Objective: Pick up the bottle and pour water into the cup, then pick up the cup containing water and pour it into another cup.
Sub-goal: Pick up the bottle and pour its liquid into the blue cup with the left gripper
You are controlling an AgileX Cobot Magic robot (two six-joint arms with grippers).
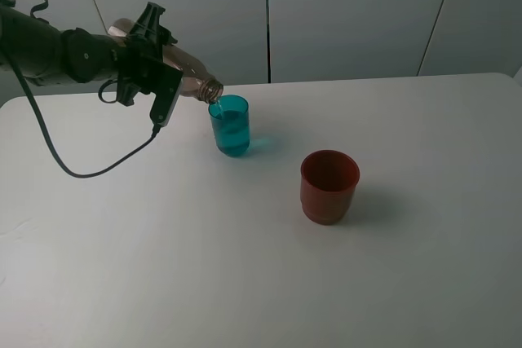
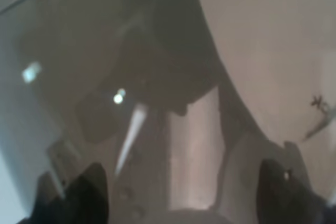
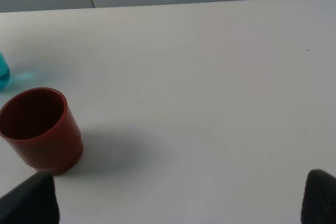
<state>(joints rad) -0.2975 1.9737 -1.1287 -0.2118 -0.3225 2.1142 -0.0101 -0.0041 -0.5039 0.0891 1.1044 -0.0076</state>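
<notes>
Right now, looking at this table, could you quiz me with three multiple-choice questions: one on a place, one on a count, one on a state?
1. Where is the mouth of the tall smoky clear plastic bottle?
A) over the slim translucent teal plastic cup
B) inside a bowl
C) pointing at the ceiling
2. How many cups stand on the white table?
A) one
B) two
C) three
3. How is the bottle held?
A) upright
B) upside down
C) tilted in the left claw
Answers: A, its neck meets the teal rim; B, the teal one and a squat red-brown plastic cup; C, the claw grips it slanted.
</notes>
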